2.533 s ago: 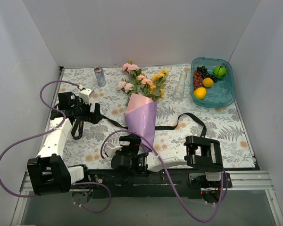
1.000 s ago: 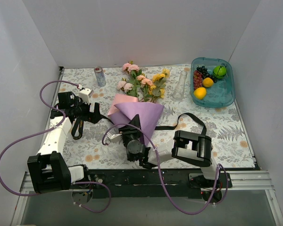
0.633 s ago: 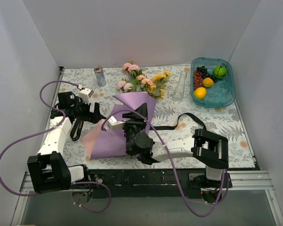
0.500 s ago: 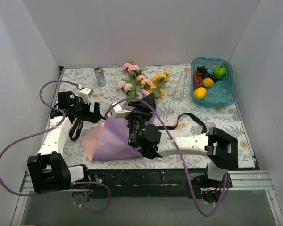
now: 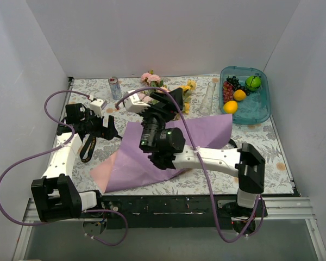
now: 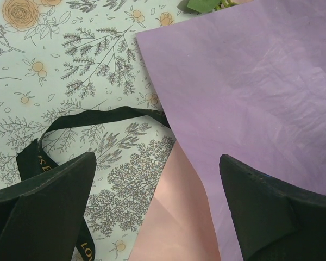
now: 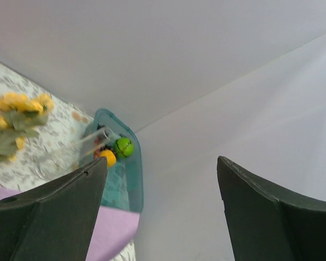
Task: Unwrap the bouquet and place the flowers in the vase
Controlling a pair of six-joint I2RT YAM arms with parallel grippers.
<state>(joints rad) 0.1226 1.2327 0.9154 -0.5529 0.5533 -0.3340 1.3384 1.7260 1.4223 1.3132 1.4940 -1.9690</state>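
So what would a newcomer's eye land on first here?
The purple paper sheet spread open across the middle of the table, a pink corner showing at its near left. The right arm rears over it with jaws open, half hiding the flowers at the far edge.
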